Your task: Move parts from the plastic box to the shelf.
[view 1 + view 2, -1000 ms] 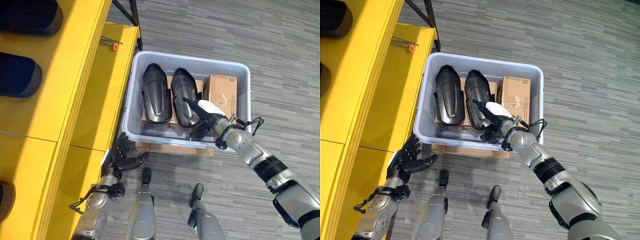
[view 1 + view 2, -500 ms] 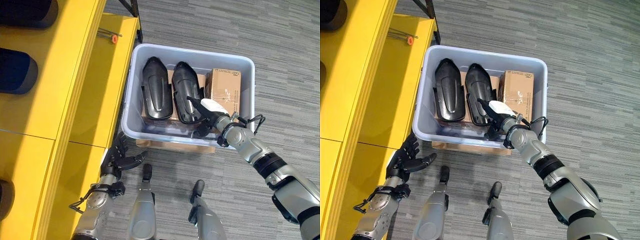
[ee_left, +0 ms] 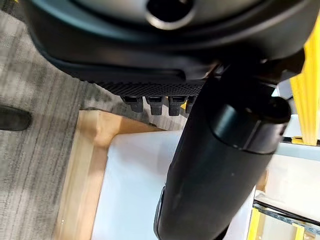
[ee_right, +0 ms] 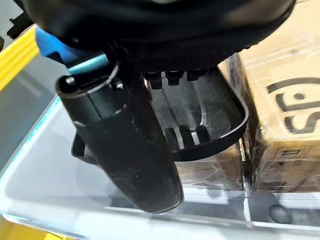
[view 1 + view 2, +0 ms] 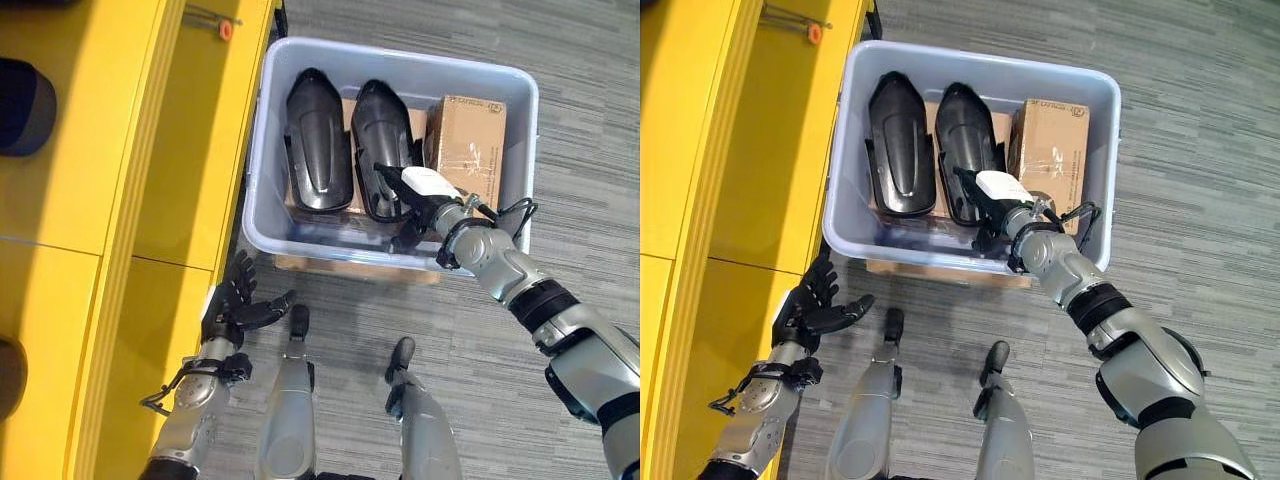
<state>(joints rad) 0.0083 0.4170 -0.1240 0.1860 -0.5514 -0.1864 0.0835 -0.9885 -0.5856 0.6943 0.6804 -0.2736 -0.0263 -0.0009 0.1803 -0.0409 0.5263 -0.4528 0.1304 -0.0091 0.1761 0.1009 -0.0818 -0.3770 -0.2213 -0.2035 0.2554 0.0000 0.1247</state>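
Black moulded parts lie side by side in the grey plastic box point(image 5: 520, 150): the left part point(image 5: 318, 140) and the right part point(image 5: 385, 150) rest lengthwise on cardboard packing, with a brown carton point(image 5: 468, 160) standing at the box's right end. The right hand point(image 5: 418, 205) reaches over the box's near wall to the near end of the right part; in the right wrist view its thumb point(image 4: 125, 145) and fingers point(image 4: 175, 77) are spread over that part's ribbed near end point(image 4: 200, 125) with a gap between them, so the hand looks released rather than clenched on anything, though how close it is to touching I cannot tell. To the left of the box runs the yellow shelf point(image 5: 150, 180), where a dark rounded object point(image 5: 20, 90) sits at the far left edge; whether it is a part already placed is hard to say. The left hand point(image 5: 235, 305) hangs open and idle near the shelf's front, below the box's near left corner. Judging from this, the task is at an early stage: both parts are in the box, none is lifted, and the grasp on the right part is not yet made, with lifting, carrying and placing all left to do.
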